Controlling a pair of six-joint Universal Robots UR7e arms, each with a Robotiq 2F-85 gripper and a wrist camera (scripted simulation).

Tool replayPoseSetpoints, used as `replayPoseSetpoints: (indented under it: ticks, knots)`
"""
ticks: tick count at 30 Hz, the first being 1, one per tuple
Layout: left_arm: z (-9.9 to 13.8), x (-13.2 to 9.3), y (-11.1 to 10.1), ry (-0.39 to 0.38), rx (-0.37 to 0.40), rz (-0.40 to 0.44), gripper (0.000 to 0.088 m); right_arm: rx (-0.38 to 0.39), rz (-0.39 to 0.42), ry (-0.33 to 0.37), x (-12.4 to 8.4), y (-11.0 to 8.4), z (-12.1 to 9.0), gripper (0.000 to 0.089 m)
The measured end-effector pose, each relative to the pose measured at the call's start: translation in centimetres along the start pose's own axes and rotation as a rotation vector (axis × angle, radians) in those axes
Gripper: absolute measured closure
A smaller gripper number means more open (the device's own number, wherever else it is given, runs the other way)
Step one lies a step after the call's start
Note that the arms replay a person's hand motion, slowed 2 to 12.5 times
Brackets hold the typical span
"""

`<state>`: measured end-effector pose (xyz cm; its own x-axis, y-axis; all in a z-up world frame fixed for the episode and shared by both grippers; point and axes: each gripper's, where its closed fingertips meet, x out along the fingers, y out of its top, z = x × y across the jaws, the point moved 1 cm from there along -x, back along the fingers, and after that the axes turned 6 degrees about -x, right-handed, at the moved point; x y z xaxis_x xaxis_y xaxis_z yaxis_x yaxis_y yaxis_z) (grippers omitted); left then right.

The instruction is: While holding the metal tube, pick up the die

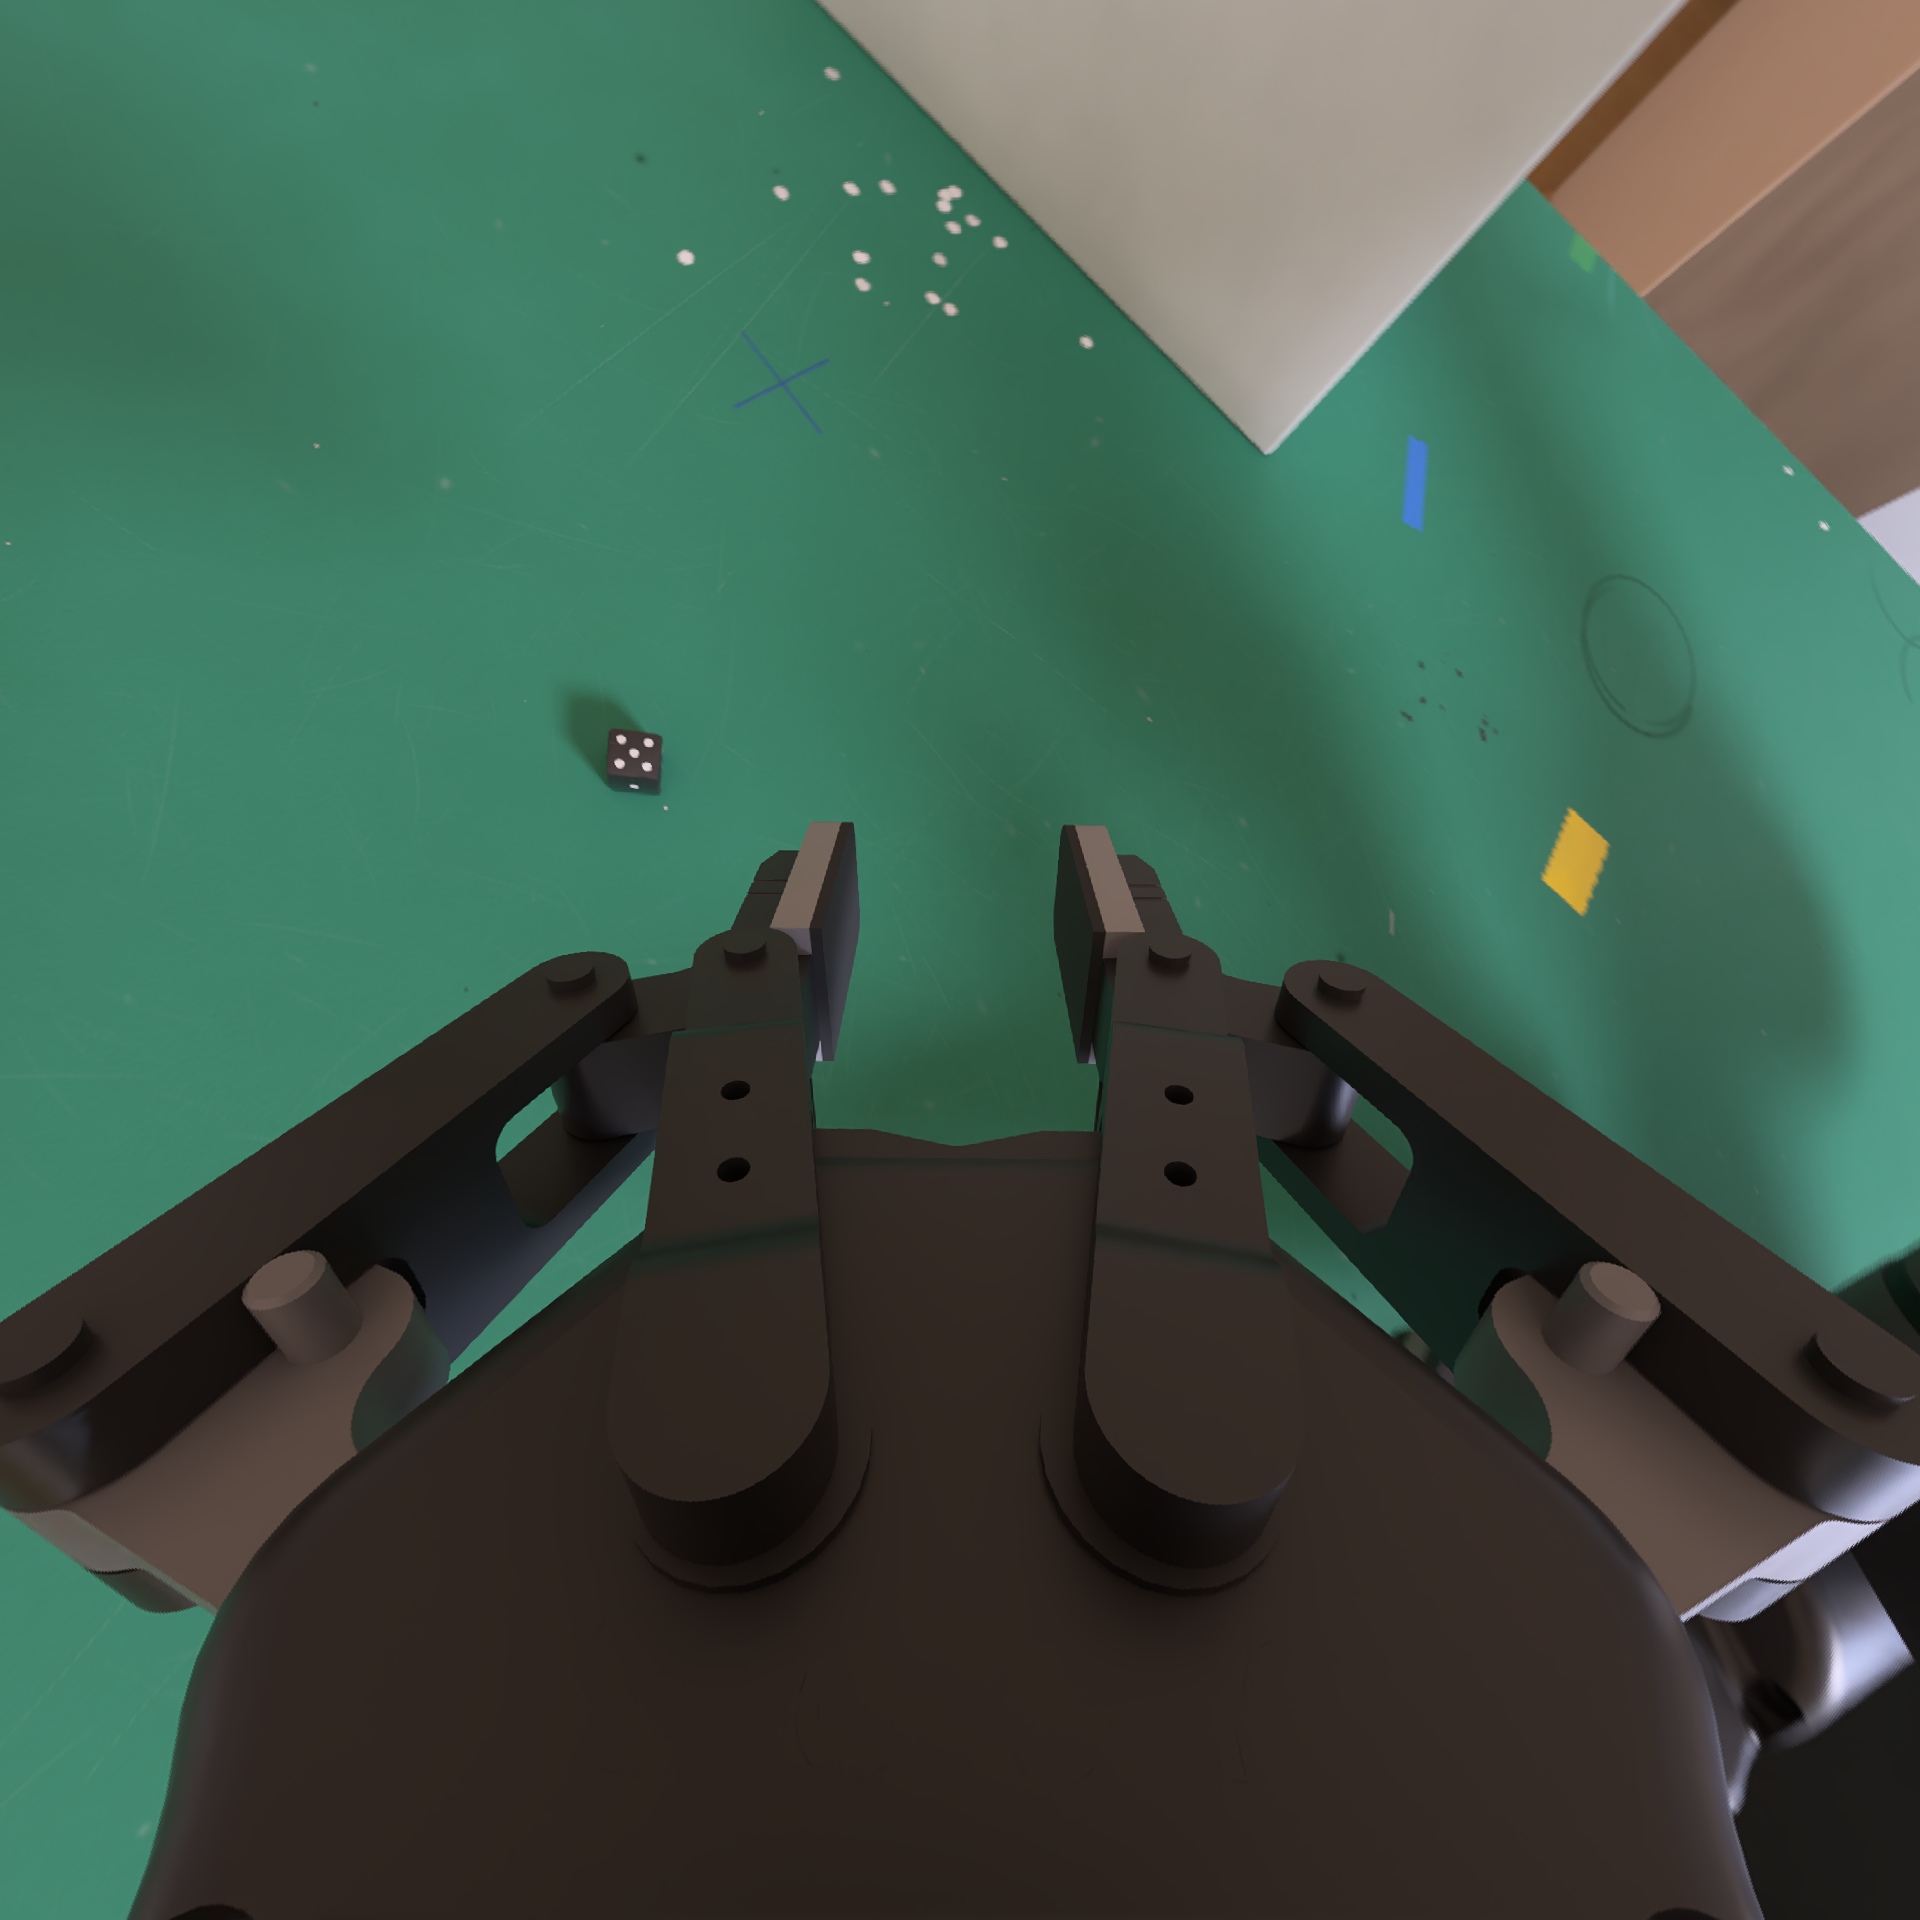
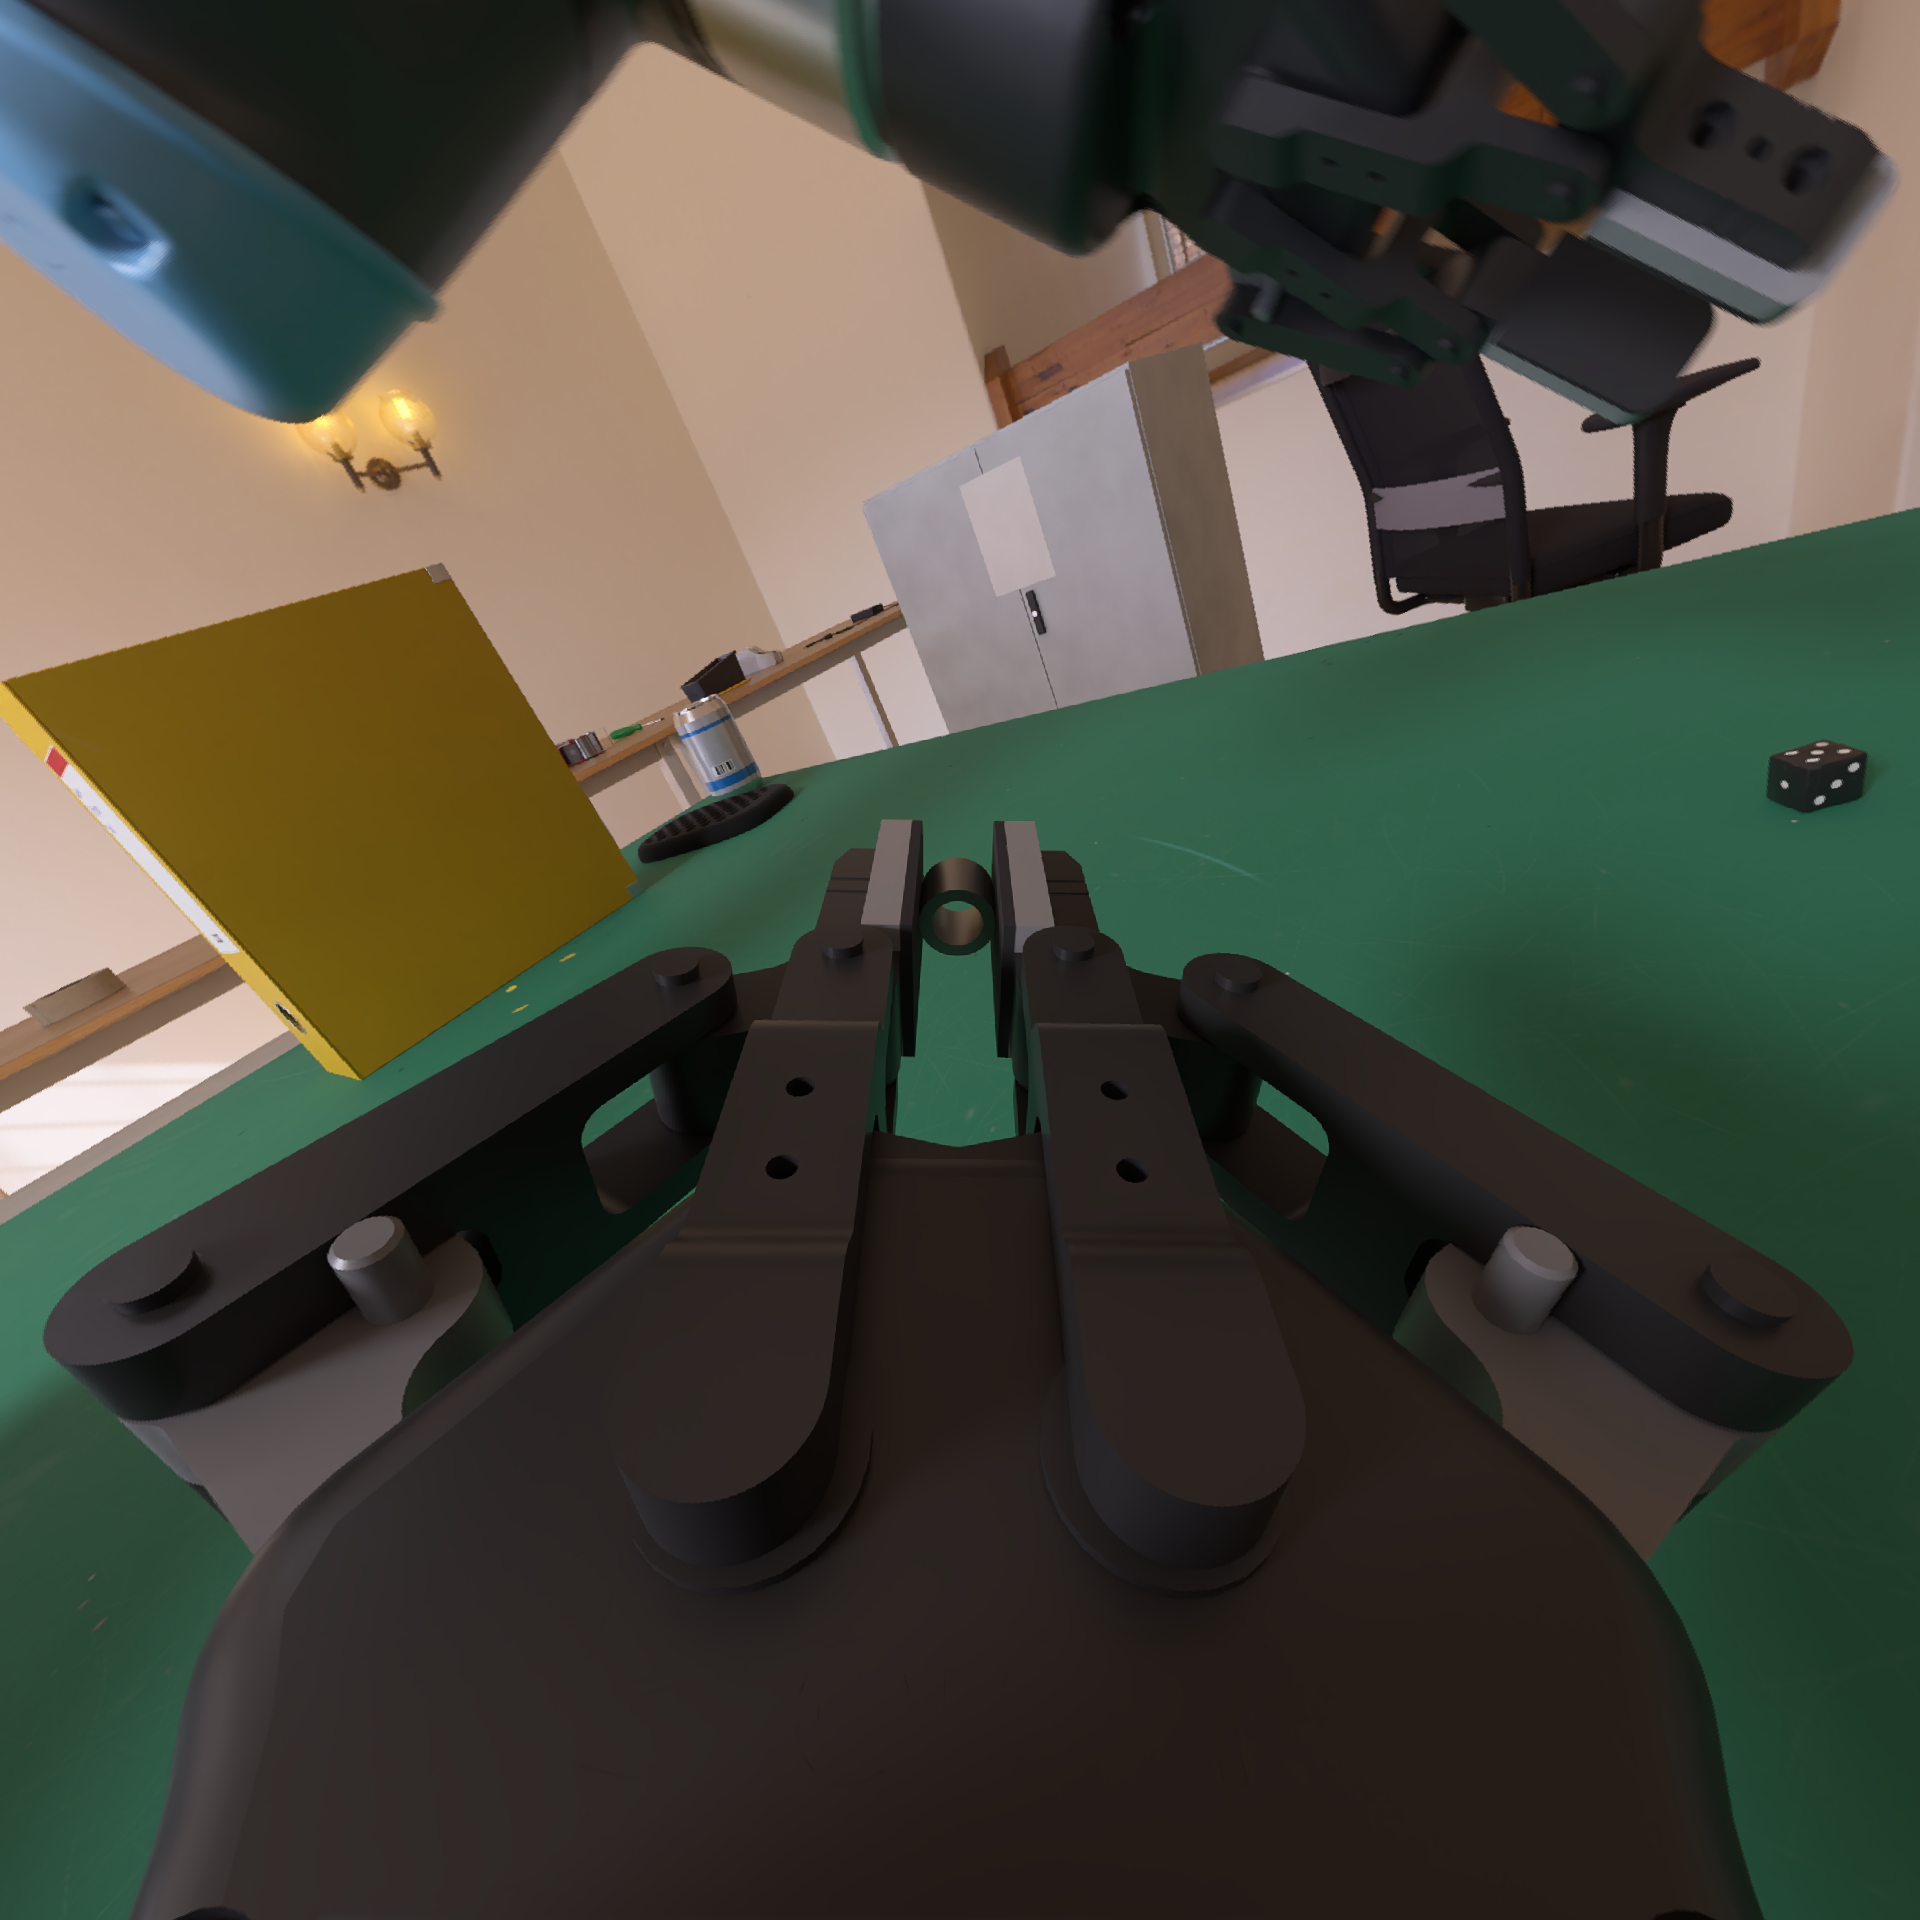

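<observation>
Dark tube (image 2: pixel 956 918) claw-held; black die (image 1: pixel 634 760) flat

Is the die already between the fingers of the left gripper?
No, the die lies on the green table, off to the side of the open left gripper, with nothing between its fingers.

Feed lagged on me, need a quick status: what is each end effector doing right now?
Left end effector: open, empty, above the table with the die off to one side.
Right end effector: closed on the metal tube.
</observation>
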<state>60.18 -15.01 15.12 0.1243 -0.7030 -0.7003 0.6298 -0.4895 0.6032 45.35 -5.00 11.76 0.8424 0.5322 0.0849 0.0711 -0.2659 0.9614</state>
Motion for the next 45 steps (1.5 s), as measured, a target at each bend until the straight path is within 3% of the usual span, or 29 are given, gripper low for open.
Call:
replayPoseSetpoints:
  ticks: [9,18,38,45]
  knots:
    - [-2.8,6.2,1.7,0.031,-0.135,-0.043,0.0535,-0.011,0.042,0.021,-0.5,0.5,-0.4,0.0775]
    - [-4.7,10.0,2.6,0.037,-0.239,-0.067,0.0527,-0.002,0.088,0.051,-1.1,1.0,-0.7,0.0775]
    - [-6.4,13.7,2.3,0.156,-0.173,-0.133,0.0531,0.073,0.165,0.106,-2.2,2.0,-0.5,0.0776]
    - [-6.8,14.3,2.4,0.173,-0.166,-0.124,0.0481,0.084,0.161,0.130,-2.1,1.9,-0.6,0.0776]
